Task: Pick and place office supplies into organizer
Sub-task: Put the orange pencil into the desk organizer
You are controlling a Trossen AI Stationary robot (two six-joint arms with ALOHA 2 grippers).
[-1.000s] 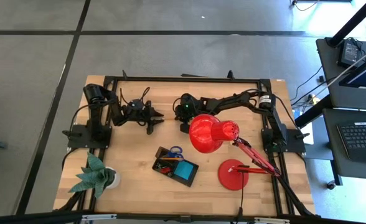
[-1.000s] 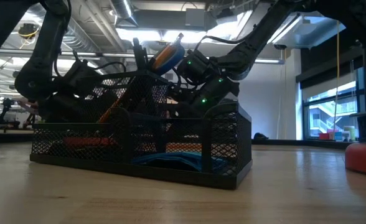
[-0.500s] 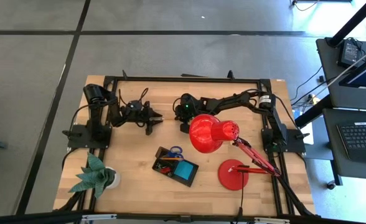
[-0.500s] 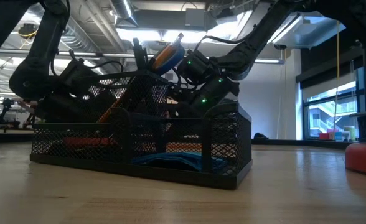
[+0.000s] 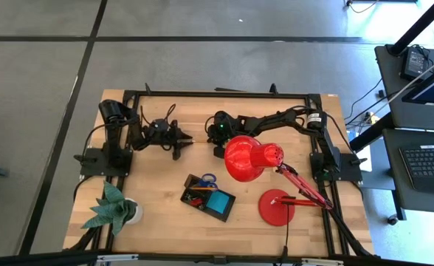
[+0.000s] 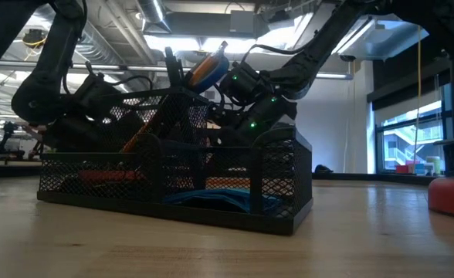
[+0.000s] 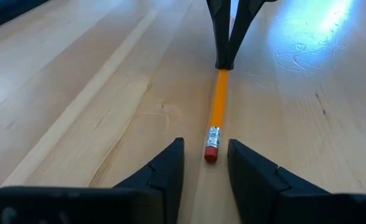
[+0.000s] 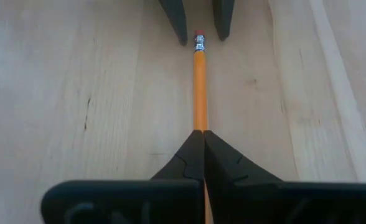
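Orange pencil [image 7: 218, 109] flat on the wood; black mesh organizer [image 5: 209, 197] holding scissors, blue pad.

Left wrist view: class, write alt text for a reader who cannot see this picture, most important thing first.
A yellow pencil lies on the wooden table, its red eraser end between the open fingers of the left gripper. At the pencil's far end, the right gripper is shut on it.
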